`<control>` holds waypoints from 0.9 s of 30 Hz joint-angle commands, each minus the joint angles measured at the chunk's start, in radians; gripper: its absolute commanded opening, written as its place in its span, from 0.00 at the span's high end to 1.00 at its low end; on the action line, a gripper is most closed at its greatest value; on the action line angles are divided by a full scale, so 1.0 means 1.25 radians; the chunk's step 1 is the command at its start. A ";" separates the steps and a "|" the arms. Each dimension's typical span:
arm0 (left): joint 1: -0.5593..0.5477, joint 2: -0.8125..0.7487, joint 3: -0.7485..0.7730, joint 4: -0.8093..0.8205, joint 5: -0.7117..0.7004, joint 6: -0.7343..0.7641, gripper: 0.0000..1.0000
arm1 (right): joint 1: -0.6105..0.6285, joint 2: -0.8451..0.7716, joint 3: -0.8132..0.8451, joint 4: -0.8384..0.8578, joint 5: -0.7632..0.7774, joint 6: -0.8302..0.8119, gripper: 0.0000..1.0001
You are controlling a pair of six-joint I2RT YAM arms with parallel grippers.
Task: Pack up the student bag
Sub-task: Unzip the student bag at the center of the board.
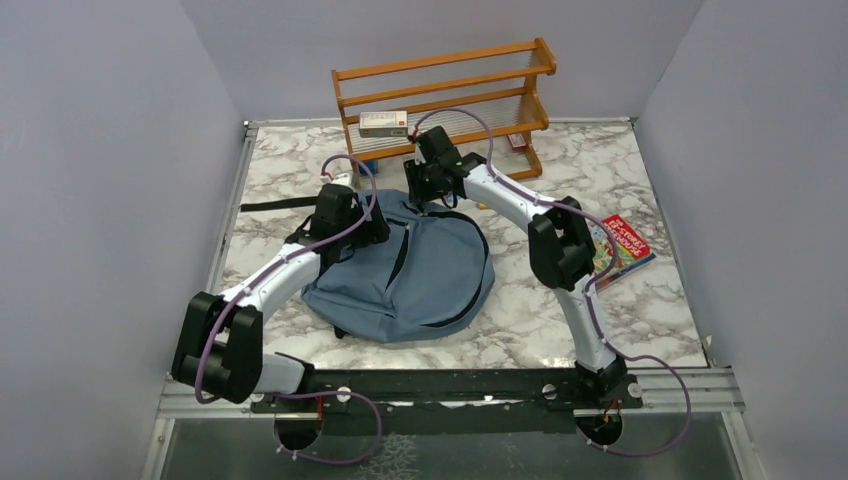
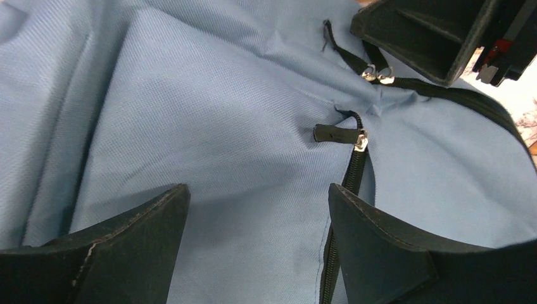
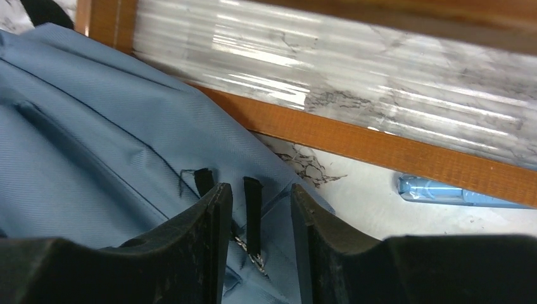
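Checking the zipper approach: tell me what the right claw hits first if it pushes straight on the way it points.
Likely the black zipper pull tab standing between the fingers of the right claw, then the dusty-blue fabric backpack just behind it; depth is hard to judge.

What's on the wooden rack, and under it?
The wooden rack holds a white-and-red box on its lower shelf. Beneath it lie a blue item and something red. The right arm covers part of that shelf.
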 commanded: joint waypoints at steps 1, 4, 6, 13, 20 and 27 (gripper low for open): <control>-0.012 0.029 -0.031 0.046 0.008 -0.019 0.19 | 0.002 0.029 0.021 -0.022 -0.009 -0.024 0.58; -0.012 0.040 -0.045 0.048 -0.002 -0.021 0.19 | 0.002 0.035 0.019 -0.016 -0.027 -0.023 0.63; -0.012 0.045 -0.052 0.048 -0.002 -0.022 0.19 | 0.002 0.034 0.013 -0.010 -0.033 -0.023 0.68; -0.012 0.048 -0.054 0.048 -0.007 -0.017 0.19 | 0.002 -0.018 -0.039 0.048 -0.030 -0.028 0.94; -0.012 0.047 -0.051 0.037 -0.016 -0.013 0.19 | 0.002 -0.136 -0.141 0.129 -0.028 -0.030 0.99; -0.012 0.044 -0.054 0.034 -0.022 -0.012 0.19 | 0.002 -0.249 -0.235 0.198 -0.063 -0.019 0.99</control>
